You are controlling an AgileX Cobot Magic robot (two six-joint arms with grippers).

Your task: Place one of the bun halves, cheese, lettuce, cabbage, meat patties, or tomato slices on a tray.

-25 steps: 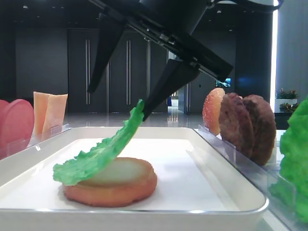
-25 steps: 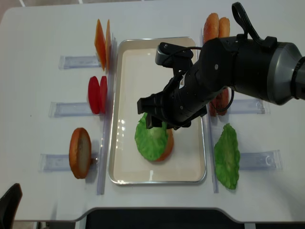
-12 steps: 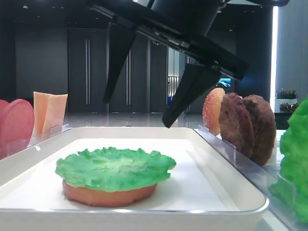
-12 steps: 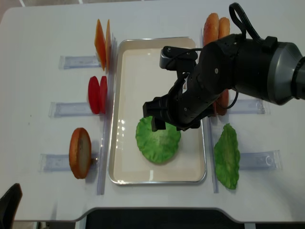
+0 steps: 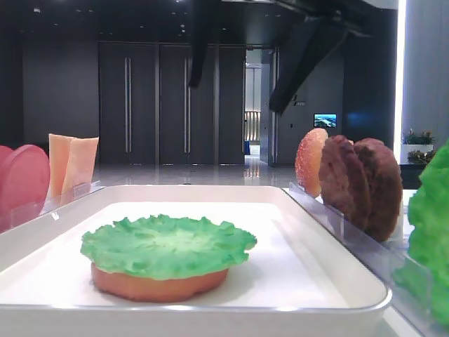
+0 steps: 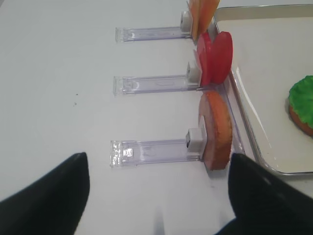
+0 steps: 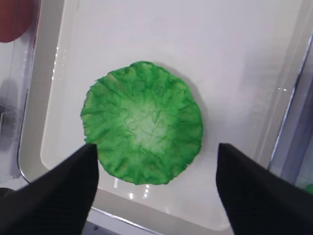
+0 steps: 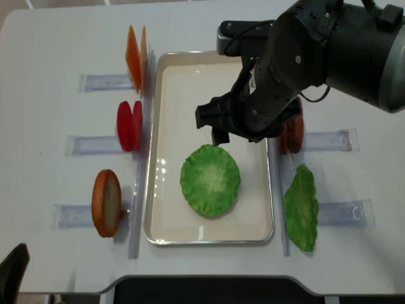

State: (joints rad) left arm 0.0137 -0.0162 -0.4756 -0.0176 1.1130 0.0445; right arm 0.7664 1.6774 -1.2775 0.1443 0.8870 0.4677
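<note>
1. Your right gripper (image 8: 243,130) has let go of the lettuce (image 8: 210,180) and risen clear, fingers spread wide.
2. You see the leaf lying flat on a bun half (image 5: 151,282), toward 6 o'clock in the tray (image 8: 163,229).
3. Your left gripper (image 6: 156,196) hovers beside the spare bun (image 6: 215,128), fingers parted, holding nothing.

The right arm (image 8: 329,44) reaches in from the far right, its wrist bent downward over the middle of the scene. The right gripper (image 7: 156,196) points down at a slant with its two dark fingers (image 7: 58,196) spread wide and nothing between them. The left gripper (image 6: 156,205) shows only its fingers, also spread apart and holding nothing, low at the near left.
</note>
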